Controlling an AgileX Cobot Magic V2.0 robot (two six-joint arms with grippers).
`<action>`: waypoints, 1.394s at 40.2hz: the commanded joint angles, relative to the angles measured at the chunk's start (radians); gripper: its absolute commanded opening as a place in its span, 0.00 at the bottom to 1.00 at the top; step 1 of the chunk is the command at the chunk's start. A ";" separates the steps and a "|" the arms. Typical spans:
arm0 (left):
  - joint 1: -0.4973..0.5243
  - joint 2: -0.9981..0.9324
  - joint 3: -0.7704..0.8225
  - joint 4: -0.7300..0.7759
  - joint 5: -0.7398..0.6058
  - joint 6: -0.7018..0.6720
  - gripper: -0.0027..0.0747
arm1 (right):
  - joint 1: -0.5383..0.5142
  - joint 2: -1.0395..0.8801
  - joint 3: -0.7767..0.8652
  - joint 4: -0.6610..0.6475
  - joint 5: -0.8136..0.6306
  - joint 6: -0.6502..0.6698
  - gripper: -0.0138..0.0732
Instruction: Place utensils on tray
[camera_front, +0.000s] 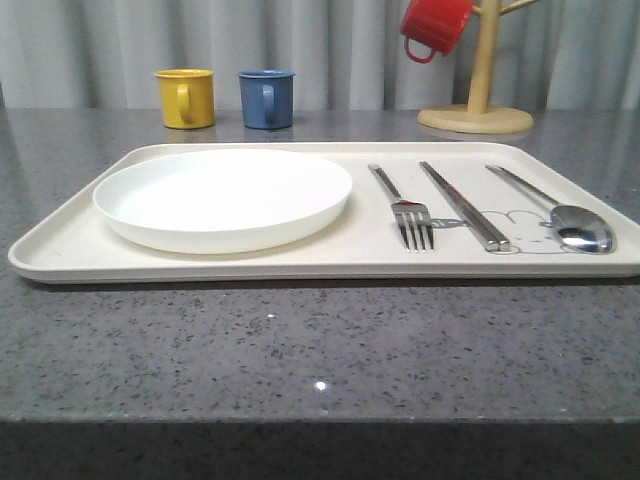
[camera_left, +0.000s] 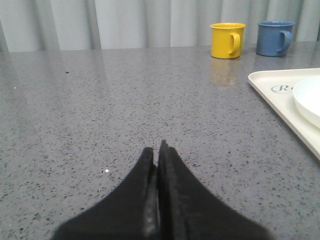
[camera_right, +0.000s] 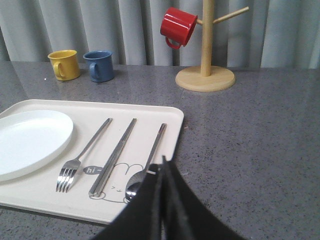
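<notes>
Right gripper (camera_right: 164, 165) closed, empty, raised clear of spoon (camera_right: 145, 172) on tray (camera_right: 170, 117); left gripper (camera_left: 159, 152) closed, empty.

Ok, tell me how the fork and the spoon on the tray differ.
The fork ends in four tines, while the spoon ends in a smooth oval bowl. The fork lies next to the white plate, left of the chopsticks; the spoon lies to their right, nearest the tray edge. Both are slim shiny silver metal, lying flat on the tray with working ends toward the front camera.
</notes>
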 joint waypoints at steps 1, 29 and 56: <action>0.004 -0.023 -0.002 -0.004 -0.094 -0.010 0.01 | 0.000 0.012 -0.025 -0.018 -0.083 -0.007 0.08; 0.004 -0.023 -0.002 -0.004 -0.094 -0.010 0.01 | 0.000 0.012 -0.025 -0.018 -0.084 -0.007 0.08; 0.004 -0.023 -0.002 -0.004 -0.094 -0.010 0.01 | -0.288 -0.148 0.349 0.211 -0.273 -0.234 0.08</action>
